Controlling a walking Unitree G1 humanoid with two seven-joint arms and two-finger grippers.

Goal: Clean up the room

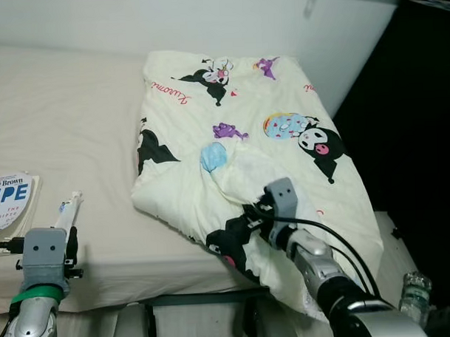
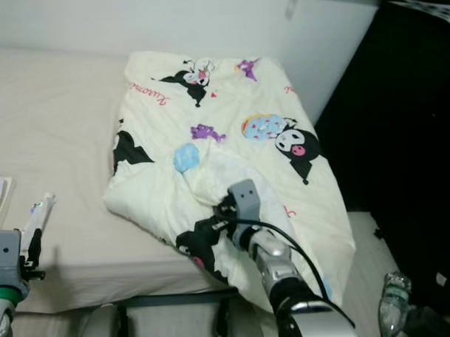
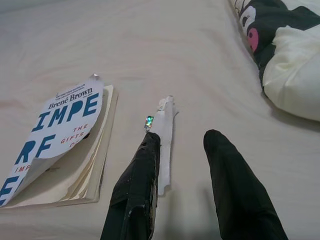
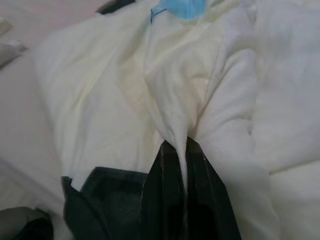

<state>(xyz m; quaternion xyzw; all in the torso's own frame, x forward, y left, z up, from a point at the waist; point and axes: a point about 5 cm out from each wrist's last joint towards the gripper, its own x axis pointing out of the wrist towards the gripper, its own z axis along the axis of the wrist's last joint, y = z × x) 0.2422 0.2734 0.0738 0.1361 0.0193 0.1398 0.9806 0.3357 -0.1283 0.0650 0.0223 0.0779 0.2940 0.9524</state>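
Right wrist view: we see the right gripper [image 4: 182, 150] fingers clenched on a fold of the cartoon-print blanket [image 1: 246, 138], heaped right on the bed [image 1: 67, 107]. Left gripper [image 3: 185, 150], fingers released, hovers near-left over a white tube [image 3: 164, 125].

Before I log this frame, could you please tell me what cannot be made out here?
- Book title: cut off by the edge in the left wrist view.
- White packet: label too small to read.
- Bottle: contents unclear, dark corner in the eye views.
- Blanket underside: hidden by its own folds, pinched in the right tool.
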